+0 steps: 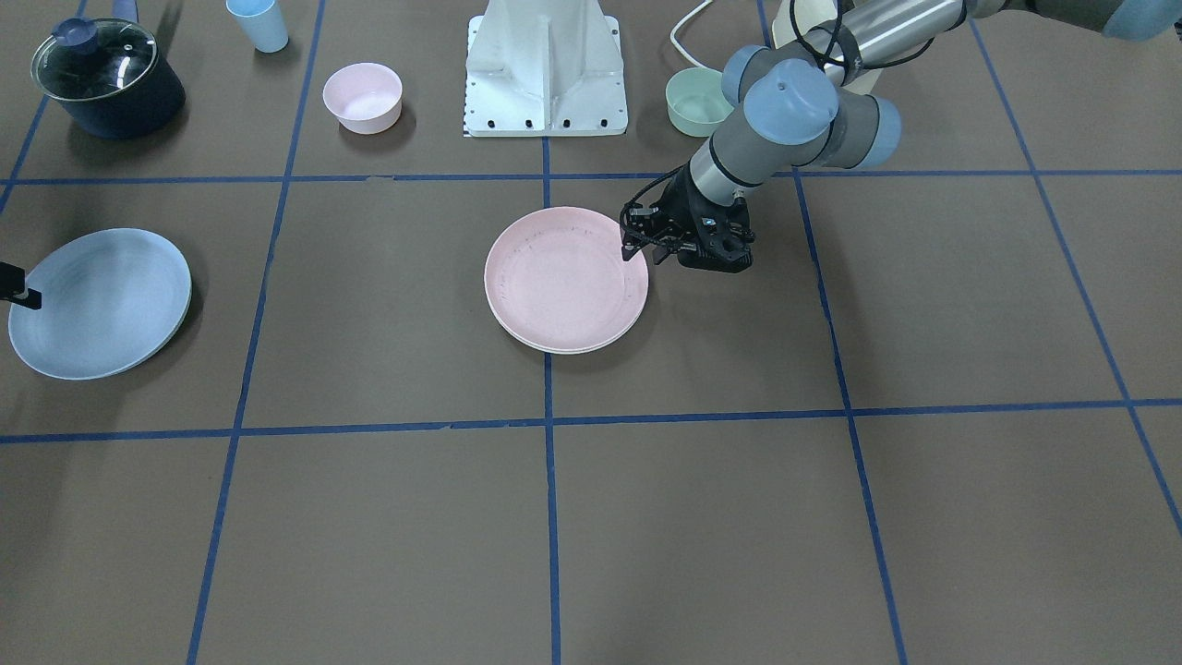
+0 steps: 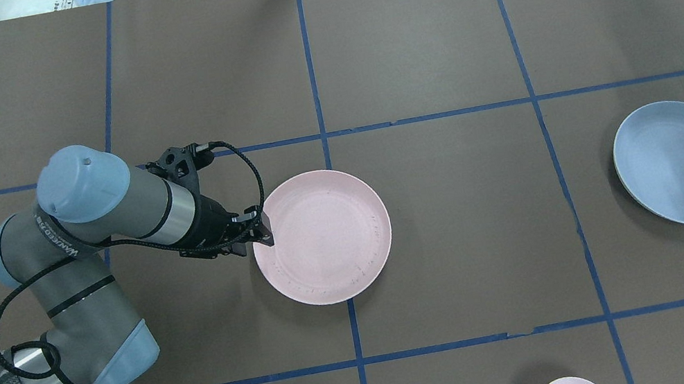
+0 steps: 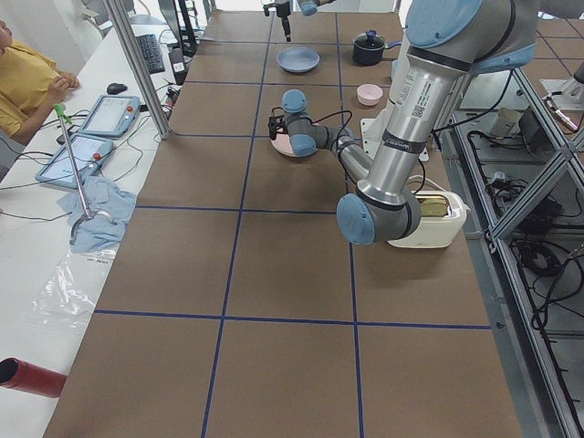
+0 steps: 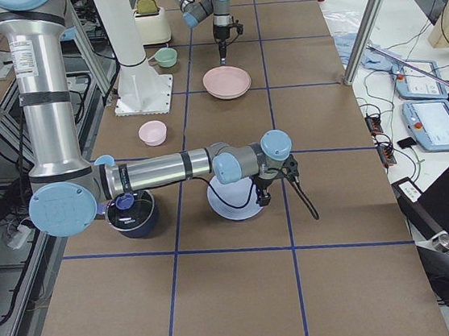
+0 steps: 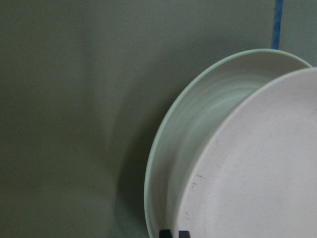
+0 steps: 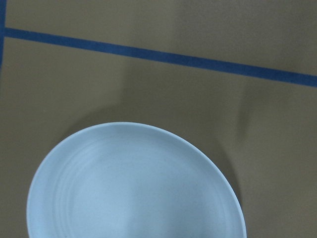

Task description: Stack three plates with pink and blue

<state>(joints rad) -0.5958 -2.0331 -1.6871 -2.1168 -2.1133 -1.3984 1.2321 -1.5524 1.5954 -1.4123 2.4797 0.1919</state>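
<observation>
Clearly, the left jaws were partly open and opening around the rim of the pink plate, which lay nested in the cream plate directly beneath it, both spreading out ahead of those jaws on the surface. Well apart, the right jaws hovered near the edge of the blue plate, which held nothing; whether they were clenched or released could not be told.

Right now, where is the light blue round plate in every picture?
Front-facing: light blue round matte plate, left edge.
Overhead: plate, right side.
Exterior left: plate, far, top middle.
Exterior right: plate, near centre.
Left wrist: not in it.
Right wrist: plate, filling the bottom.
Landmark: pale pink round plate, mid-table.
</observation>
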